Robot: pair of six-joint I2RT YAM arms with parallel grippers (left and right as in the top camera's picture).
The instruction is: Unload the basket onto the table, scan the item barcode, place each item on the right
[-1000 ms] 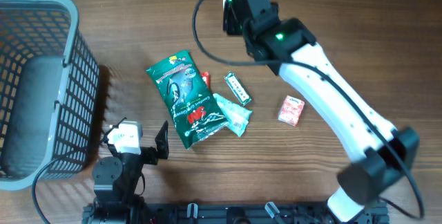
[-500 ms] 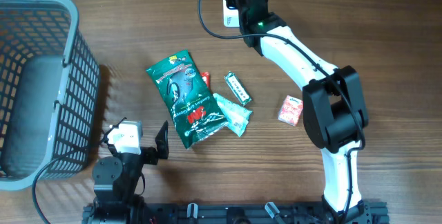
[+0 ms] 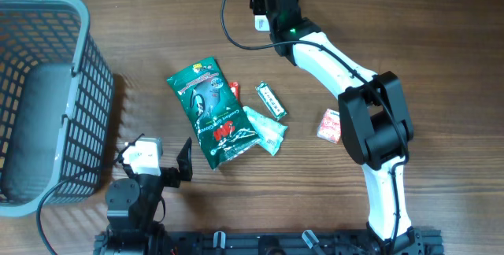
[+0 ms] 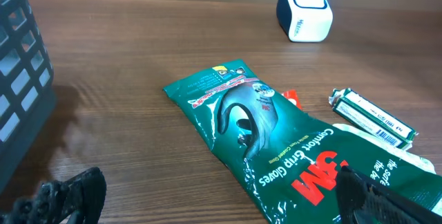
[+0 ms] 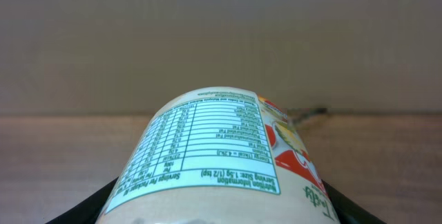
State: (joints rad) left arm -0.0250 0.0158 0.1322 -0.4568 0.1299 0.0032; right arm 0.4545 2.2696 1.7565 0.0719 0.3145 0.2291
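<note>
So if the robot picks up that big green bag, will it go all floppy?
Probably floppy: the green bag looks like thin crinkly plastic lying flat. It likely sags if lifted by one end. The shiny film may be slippery, and it shouldn't roll.

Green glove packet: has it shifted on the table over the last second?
No. The green glove packet lies just as far from the basket, at the same tilt.

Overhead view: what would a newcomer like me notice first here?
The white right arm stretches to the far edge of the table, its tool gripping a labelled jar. A bright green glove packet lies mid-table, and a grey basket stands at the left.
</note>
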